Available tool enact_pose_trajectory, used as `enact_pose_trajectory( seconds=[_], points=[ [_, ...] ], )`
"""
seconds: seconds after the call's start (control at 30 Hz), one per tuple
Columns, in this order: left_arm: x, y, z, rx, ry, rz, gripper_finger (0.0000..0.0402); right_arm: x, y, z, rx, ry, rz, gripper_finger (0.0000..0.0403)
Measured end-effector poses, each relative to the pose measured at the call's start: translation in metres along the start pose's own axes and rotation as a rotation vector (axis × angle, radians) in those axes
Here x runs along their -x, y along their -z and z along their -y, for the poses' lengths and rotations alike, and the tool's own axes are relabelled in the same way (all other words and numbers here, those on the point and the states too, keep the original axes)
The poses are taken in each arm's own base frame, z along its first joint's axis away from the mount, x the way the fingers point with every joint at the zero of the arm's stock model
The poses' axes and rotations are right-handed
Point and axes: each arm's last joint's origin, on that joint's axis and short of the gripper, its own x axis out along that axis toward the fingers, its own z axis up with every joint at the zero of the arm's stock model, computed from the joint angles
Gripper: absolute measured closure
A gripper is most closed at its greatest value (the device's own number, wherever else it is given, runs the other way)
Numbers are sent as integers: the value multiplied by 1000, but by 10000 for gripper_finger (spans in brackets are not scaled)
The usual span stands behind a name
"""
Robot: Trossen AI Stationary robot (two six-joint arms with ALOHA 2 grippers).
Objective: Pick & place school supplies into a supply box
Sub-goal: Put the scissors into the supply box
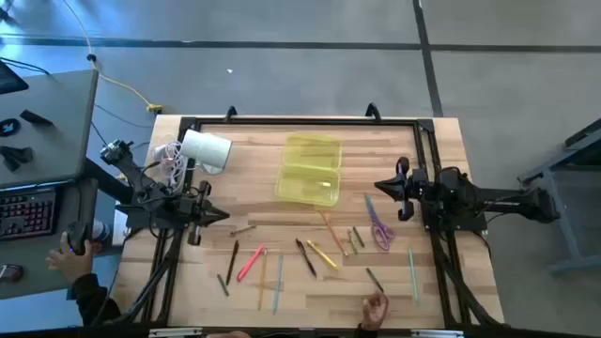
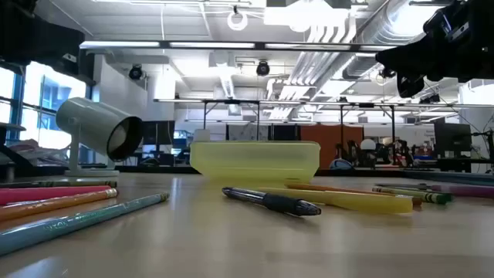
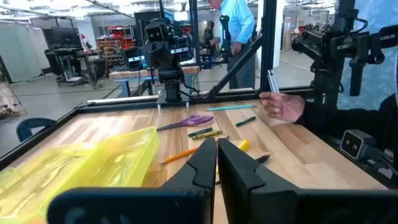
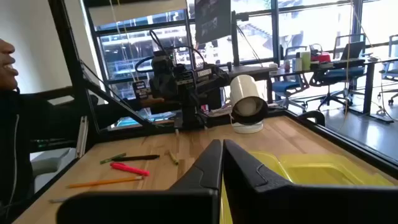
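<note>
High view. The supply box (image 1: 309,170) sits mid-table toward the far edge, ahead of and between both sets of fingers, and appears empty. The school supplies (image 1: 310,255) lie scattered on the wood nearer the front edge. The count is rough: about a dozen pens, pencils and crayons, one pair of scissors (image 1: 378,225), one box. A person's hand (image 1: 376,307) at the front edge rests by a dark pen. The left gripper (image 1: 214,215) hangs at the left side with fingers drawn nearly together and nothing between them; a short pencil lies just beyond its tips. The right gripper (image 1: 383,187) is closed and empty, with the scissors just off its tips.

Low view. Box (image 2: 255,161) stands behind a dark pen (image 2: 272,201); pencils lie flat at either side. A white cylinder (image 2: 99,128) stands off to one side.

Left wrist view. Fingers (image 3: 202,169) show only a thin slit, empty; the box (image 3: 93,158) is beside them, pencils and scissors (image 3: 191,121) farther ahead.

Right wrist view. Fingers (image 4: 249,168) pressed together, empty; box (image 4: 317,168) beside them.

Handling, as judged: the pens and pencils are light, stiff, round and prone to roll, so pinch mid-shaft across the barrel. The scissors are light; take them at the pivot or blades.
</note>
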Motion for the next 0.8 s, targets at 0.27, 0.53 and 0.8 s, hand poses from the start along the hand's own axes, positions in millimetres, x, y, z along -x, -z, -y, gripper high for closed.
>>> enact_pose_trajectory(
  seconds=[0.27,0.53,0.8],
  points=[
    [0,0,0,0,0,0,350,0,0,0,0,0,0,402],
    [0,0,0,0,0,0,350,0,0,0,0,0,0,402],
    [0,0,4,0,142,11,350,0,0,0,0,0,0,402]
  ],
)
